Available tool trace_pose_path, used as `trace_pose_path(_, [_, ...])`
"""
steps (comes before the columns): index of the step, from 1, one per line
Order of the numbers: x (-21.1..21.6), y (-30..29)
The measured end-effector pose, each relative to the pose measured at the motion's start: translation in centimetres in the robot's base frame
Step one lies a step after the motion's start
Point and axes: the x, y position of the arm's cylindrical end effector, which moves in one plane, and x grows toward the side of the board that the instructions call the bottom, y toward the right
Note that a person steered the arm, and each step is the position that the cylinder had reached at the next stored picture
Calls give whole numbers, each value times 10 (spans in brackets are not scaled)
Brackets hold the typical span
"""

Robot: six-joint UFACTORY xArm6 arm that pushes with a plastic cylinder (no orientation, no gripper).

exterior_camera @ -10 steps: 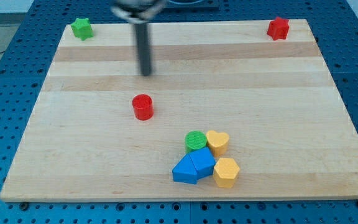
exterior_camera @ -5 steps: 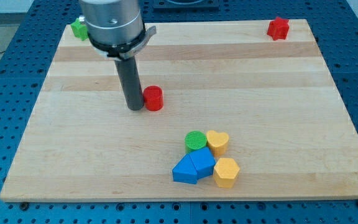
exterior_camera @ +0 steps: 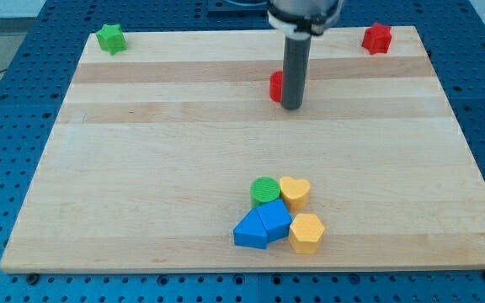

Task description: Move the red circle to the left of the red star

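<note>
The red circle (exterior_camera: 275,86) sits on the wooden board in the upper middle, mostly hidden behind my rod. My tip (exterior_camera: 291,107) is right against it, on its right and lower side. The red star (exterior_camera: 378,38) stands at the view's top right corner of the board, well to the right of and above the red circle.
A green star (exterior_camera: 110,38) sits at the top left corner. Near the bottom middle a cluster holds a green circle (exterior_camera: 265,191), a yellow heart (exterior_camera: 295,192), blue blocks (exterior_camera: 261,226) and a yellow hexagon (exterior_camera: 306,233). The board (exterior_camera: 141,168) lies on a blue perforated table.
The red circle has moved up and to the right, from the board's left-centre to the upper middle. My rod moved right with it and now stands in front of it.
</note>
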Motion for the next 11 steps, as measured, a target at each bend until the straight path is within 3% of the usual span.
trace_pose_path(2, [-14,-64])
trace_pose_path(3, [-42,-68])
trace_pose_path(6, [-42,51])
trace_pose_path(8, [-86,67])
trace_pose_path(11, [-94,103])
